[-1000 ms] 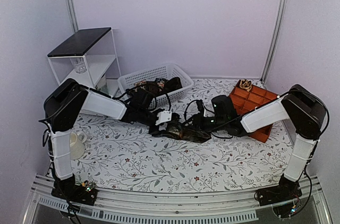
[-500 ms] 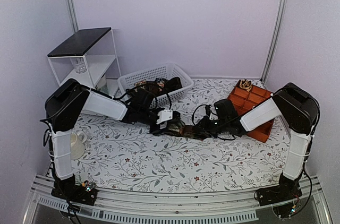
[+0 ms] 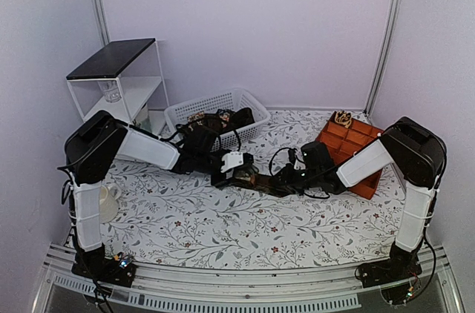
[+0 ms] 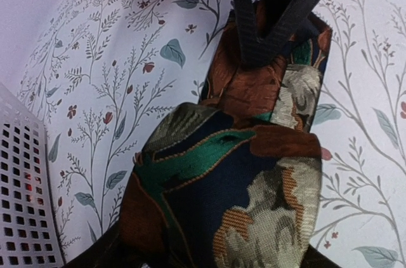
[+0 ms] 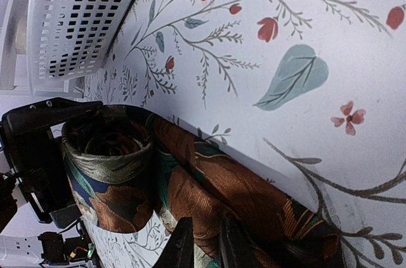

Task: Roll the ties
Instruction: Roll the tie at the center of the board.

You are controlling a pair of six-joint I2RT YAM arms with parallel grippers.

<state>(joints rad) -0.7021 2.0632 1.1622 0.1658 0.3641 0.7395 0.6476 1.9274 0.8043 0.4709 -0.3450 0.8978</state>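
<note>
A dark brown, green and rust tie (image 3: 257, 180) lies at the table's middle, partly wound into a roll (image 4: 235, 198). My left gripper (image 3: 236, 170) is part open around that roll, its jaws at either side and mostly hidden by the fabric. The flat tail (image 5: 254, 198) runs right to my right gripper (image 3: 282, 181), whose fingers (image 4: 273, 20) are shut on it close to the roll. In the right wrist view the roll (image 5: 108, 173) stands on end, and the right gripper (image 5: 206, 246) pinches the fabric. More ties (image 3: 226, 118) lie in the white basket (image 3: 194, 107).
A red compartment box (image 3: 355, 144) with a tan roll (image 3: 343, 117) stands at the right. A white shelf unit (image 3: 111, 61) is at the back left, with a white mug (image 3: 108, 202) in front of it near the left arm. The basket wall (image 4: 25, 198) is just behind the roll.
My right gripper has come down to the tie and its fingers have closed on the fabric. The left gripper stays part open around the roll.
</note>
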